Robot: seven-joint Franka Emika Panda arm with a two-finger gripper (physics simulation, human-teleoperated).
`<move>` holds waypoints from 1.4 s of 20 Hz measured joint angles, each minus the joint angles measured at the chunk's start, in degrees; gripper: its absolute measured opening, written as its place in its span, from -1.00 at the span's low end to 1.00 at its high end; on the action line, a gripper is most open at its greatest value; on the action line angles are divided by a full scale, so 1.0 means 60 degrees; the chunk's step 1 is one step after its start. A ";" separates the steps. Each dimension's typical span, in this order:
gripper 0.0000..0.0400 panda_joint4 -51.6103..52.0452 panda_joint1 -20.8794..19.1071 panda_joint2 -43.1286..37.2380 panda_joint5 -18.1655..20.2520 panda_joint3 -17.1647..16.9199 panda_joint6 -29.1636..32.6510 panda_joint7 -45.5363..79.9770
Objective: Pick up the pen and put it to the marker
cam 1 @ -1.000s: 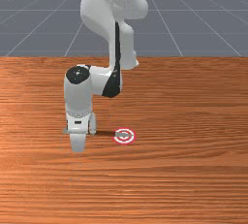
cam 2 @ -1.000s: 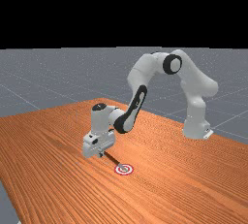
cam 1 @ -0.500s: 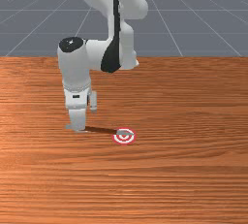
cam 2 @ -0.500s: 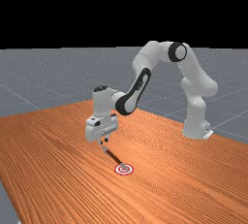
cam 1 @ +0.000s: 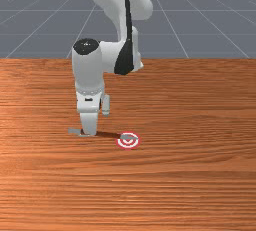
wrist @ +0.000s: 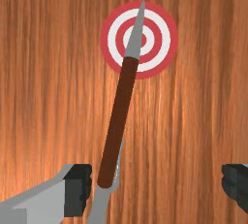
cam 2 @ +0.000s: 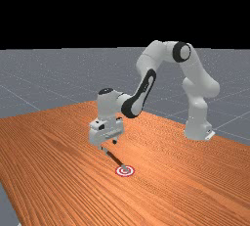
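Far view, L to R: gripper hangs fingers-down over the rear end of the pen, approx. upright. Pen runs obliquely from there to the marker, a round target w/ red & white rings on the wood table. Farther R is the white/grey arm, its base at the table's far side; it reaches across to the gripper.

Front view, L to R: grey rear end of pen pokes out past the hand on the L; then the hand itself, hiding part of the pen; then dark-brown barrel; then grey tip over the marker, R of the hand.

Wrist view: fingers stand wide apart, one each side of the pen's rear portion. Pen is much nearer one finger than the other, & no two-sided grip on it. Barrel leads away from the fingers toward the marker. Grey tip crosses the rings approx. thru the centre, its point ending over the outer red band. Can't tell if tip actually touches the marker.
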 joint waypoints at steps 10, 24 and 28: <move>1.00 -0.0211 0.0134 -0.0303 -0.0035 0.0111 -0.0172 -0.0063; 1.00 -0.0371 -0.0086 0.0007 0.0242 0.0305 0.0202 -0.0373; 1.00 -0.0702 0.0340 -0.0093 -0.0379 -0.0165 0.0557 0.0281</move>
